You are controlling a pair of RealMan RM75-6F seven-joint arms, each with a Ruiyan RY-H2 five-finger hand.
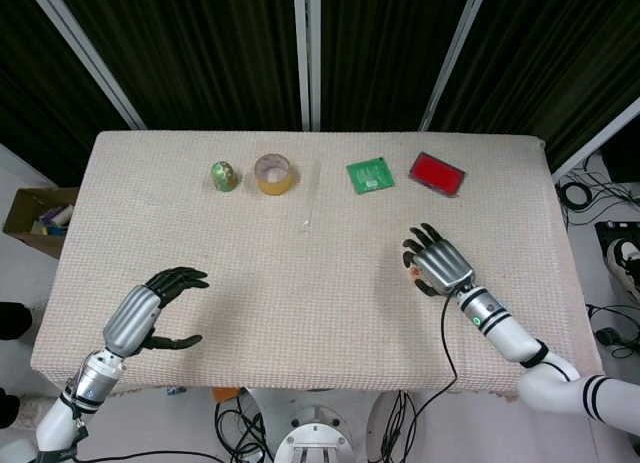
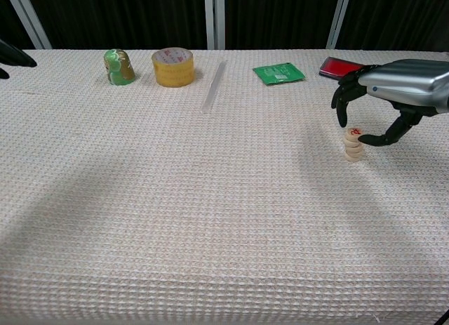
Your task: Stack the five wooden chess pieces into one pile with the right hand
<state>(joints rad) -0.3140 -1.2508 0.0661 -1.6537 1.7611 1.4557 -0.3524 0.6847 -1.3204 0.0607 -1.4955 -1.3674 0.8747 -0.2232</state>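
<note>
The wooden chess pieces stand as one short pile (image 2: pixel 353 144) on the cloth at the right; the top piece (image 2: pixel 353 133) carries a red character. My right hand (image 2: pixel 393 86) arches over the pile. Its thumb tip lies just beside the top piece, while the other fingers (image 2: pixel 342 107) hang apart above and to the left, not touching it. In the head view the right hand (image 1: pixel 440 263) covers nearly all of the pile (image 1: pixel 412 274). My left hand (image 1: pixel 150 318) hovers empty with spread fingers near the front left corner.
Along the far side lie a green figurine (image 2: pixel 118 66), a yellow tape roll (image 2: pixel 173 67), a clear stick (image 2: pixel 213 86), a green packet (image 2: pixel 278 73) and a red case (image 2: pixel 335 67). A cardboard box (image 1: pixel 35 218) sits off the table's left edge.
</note>
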